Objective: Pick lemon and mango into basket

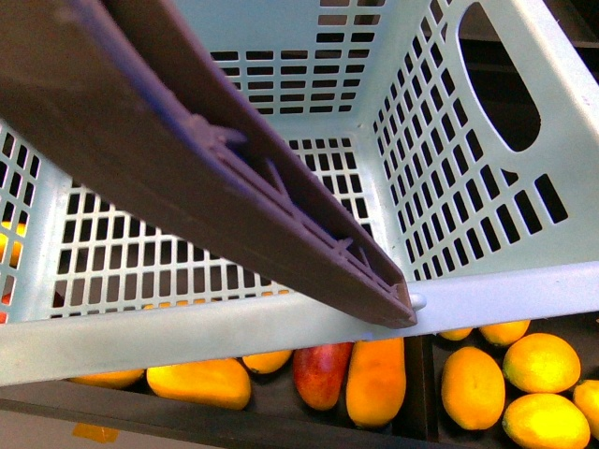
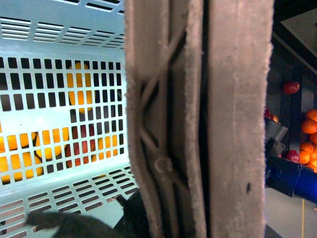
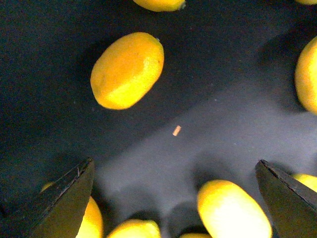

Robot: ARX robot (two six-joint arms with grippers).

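Teal slotted plastic is filling most of the front view: the basket (image 1: 487, 299) is sitting high and close, its brown ribbed handle (image 1: 243, 187) slanting across the opening. Beneath its near rim, outside it, the mango (image 1: 376, 382) is lying on a dark surface (image 1: 273, 400), just beside a red-blushed mango (image 1: 321, 374) on its left, while a second mango (image 1: 198, 382) is resting further left. Past a dark divider (image 1: 426, 393) to the right, yellow lemons (image 1: 538, 360) are lying in a loose cluster. The right pincer (image 3: 174, 162) is hovering over them with its jaws spread wide, gripping nothing. One lemon (image 3: 128, 70) is lying whole ahead of it, and another lemon (image 3: 233, 210) is showing between the fingers. Of the left pincer (image 2: 126, 218) only dark parts are showing, close against the handle, and I cannot tell whether it is clenched.
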